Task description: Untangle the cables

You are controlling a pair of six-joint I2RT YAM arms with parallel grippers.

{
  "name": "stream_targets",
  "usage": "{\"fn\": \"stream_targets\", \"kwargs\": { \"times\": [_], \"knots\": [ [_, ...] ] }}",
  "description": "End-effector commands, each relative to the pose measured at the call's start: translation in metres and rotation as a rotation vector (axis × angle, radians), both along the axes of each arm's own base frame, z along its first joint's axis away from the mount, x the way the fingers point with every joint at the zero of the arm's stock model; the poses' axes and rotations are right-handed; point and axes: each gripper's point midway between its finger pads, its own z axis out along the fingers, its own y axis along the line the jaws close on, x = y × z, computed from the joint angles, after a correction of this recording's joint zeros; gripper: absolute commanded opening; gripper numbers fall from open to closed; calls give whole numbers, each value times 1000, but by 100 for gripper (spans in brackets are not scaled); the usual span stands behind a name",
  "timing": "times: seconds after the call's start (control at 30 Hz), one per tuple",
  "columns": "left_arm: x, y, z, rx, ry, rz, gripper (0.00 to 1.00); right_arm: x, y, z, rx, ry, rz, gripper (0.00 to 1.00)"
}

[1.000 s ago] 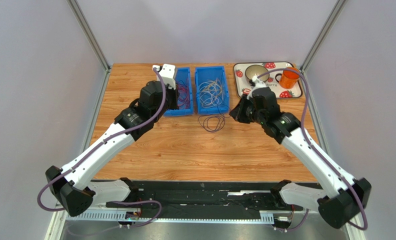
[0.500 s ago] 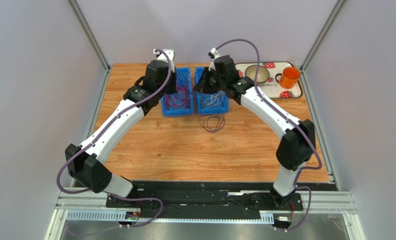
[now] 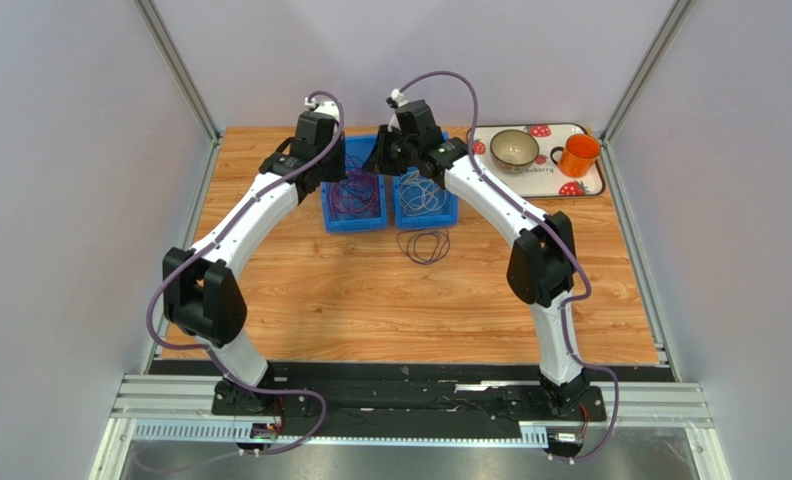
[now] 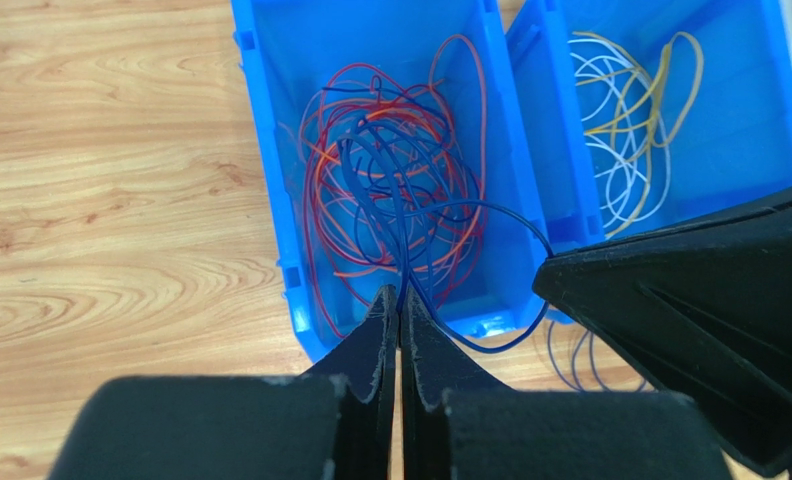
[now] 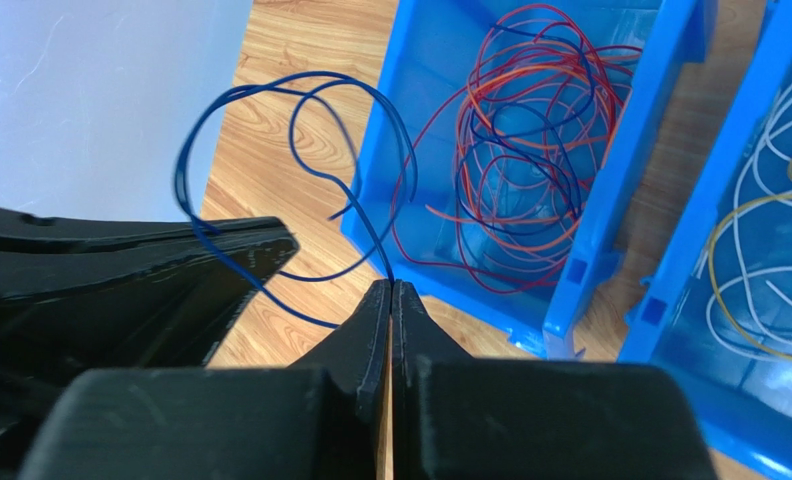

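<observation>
Scene: two robot arms arch over a pair of blue bins at the far side of a wooden table (image 3: pixel 370 300).
Left gripper (image 4: pixel 400 312): fingers pressed together, pinching a dark blue wire (image 4: pixel 402 235) that runs down into the left bin (image 4: pixel 260 150).
Right gripper (image 5: pixel 391 293): fingers likewise pressed together on a blue wire, which curls up from them in a free loop. I cannot tell whether it is the same strand.
Cables: a tangle of red, orange and blue wires (image 4: pixel 390 170) lies in the left bin. Yellow and white wires (image 4: pixel 625 130) lie in the right bin (image 4: pixel 740 60). One dark loop (image 3: pixel 425 245) rests on the table just in front of the bins.
Step in hand: apparently lowering the blue strand into the left bin to let it go.
Doing it well: lower it slowly over the left bin and open both grips, watching whether it clings to the fingers. If it snags, slacken rather than tug, since the bin looks light enough to drag.
Risk: the two grippers are close together and could knock each other.
</observation>
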Motion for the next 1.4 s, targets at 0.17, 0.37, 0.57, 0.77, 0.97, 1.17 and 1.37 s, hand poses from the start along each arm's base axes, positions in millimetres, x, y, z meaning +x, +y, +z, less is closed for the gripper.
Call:
{"fn": "stream_targets", "kwargs": {
  "times": [0.17, 0.37, 0.57, 0.77, 0.97, 1.17, 1.37],
  "knots": [
    [32, 1, 3, -32, -9, 23, 0, 15, 17, -4, -5, -18, 24, 36],
    [43, -4, -7, -69, 53, 23, 47, 13, 14, 6, -14, -44, 38, 57],
    [37, -3, 4, -84, 31, 29, 48, 1, 3, 24, -27, -72, 39, 57],
    [21, 0, 19, -101, 14, 20, 49, -16, -19, 32, -61, -78, 5, 56],
    [-12, -2, 29, -124, -7, -20, 49, -45, -67, 18, -164, -67, -80, 55],
    [-54, -28, 24, -93, -7, -90, 49, -79, -119, -4, -262, -40, -170, 55],
    [-94, -55, -5, -92, 35, -147, 49, -111, -159, -32, -340, -10, -224, 54]
  ]
}}
